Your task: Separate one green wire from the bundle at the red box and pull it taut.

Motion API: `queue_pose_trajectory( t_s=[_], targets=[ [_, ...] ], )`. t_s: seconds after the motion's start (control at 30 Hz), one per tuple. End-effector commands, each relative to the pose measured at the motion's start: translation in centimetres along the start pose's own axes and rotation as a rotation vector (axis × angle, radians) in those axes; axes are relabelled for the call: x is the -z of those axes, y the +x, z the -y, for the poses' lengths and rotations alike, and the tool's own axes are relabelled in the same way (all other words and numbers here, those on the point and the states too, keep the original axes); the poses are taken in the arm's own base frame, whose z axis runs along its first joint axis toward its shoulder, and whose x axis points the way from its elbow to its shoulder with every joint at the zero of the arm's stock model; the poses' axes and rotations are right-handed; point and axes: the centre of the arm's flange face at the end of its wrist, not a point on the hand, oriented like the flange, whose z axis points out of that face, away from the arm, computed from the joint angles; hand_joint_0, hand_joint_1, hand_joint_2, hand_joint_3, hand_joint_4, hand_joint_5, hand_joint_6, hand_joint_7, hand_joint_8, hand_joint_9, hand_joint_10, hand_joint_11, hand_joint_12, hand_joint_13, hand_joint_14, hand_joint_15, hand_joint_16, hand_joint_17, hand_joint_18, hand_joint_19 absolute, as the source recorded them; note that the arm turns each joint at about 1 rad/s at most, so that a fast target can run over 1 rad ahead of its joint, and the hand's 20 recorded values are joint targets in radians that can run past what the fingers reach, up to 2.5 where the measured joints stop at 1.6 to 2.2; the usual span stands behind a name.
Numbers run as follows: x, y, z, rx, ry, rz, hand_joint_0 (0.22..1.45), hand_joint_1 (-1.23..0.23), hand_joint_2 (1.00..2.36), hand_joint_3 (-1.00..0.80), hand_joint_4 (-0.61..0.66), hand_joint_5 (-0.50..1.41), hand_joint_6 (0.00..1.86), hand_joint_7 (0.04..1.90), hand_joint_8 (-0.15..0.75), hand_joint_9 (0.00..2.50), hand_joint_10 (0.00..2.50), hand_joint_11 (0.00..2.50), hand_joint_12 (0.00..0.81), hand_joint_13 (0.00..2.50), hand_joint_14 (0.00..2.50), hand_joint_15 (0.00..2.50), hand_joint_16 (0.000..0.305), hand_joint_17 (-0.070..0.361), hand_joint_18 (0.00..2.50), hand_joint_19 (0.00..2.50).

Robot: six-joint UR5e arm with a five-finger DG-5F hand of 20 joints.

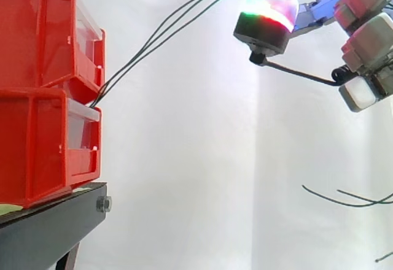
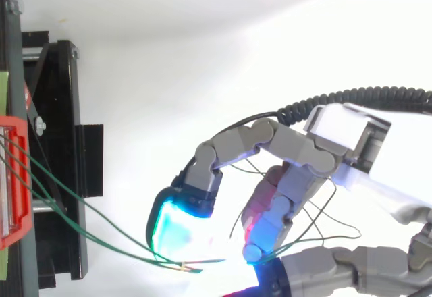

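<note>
Hand [image 2: 307,152] is nearest the top camera, centre to lower right of that frame, coming in from the right edge; fingers curled, one pad [image 2: 172,226] glowing cyan at lower centre, a second finger beside it glowing red and blue. Side view: same hand [image 1: 368,43] in the upper right corner, its big pad [image 1: 267,12] showing green, red and white and pointing up. Green wires [image 1: 159,34], about three, leave the gap between the two stacked red bins [image 1: 37,30] at frame left, rise close together in a bowed arc toward the upper right, pass over the top of the glowing pad and run in among the curled fingers: hand closed on the wires as a bundle, all going in together. Wires are curved along the span, not straight. Top view: wires spread slightly at the red bin on the left edge and converge just below the cyan pad at lower centre; thin loops of wire lie among the fingers. Loose tails [image 1: 344,201] hang at lower right of the side view, below the hand, touching nothing. Bins sit on black stand [image 1: 49,233], lower left; white curtain [image 1: 196,159] behind
</note>
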Motion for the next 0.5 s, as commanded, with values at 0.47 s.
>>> queue_pose_trajectory(
  t_s=[0.47],
  targets=[
    [-0.4, 0.5, 1.3, -0.019, -0.021, -0.002, 0.56, -0.53, 1.01, -0.29, 0.04, -0.15, 0.89, 1.00, 0.289, 1.57, 0.03, 0.96, 0.339, 1.33, 0.03, 0.88, 0.044, 0.100, 0.81, 0.72]
  ],
)
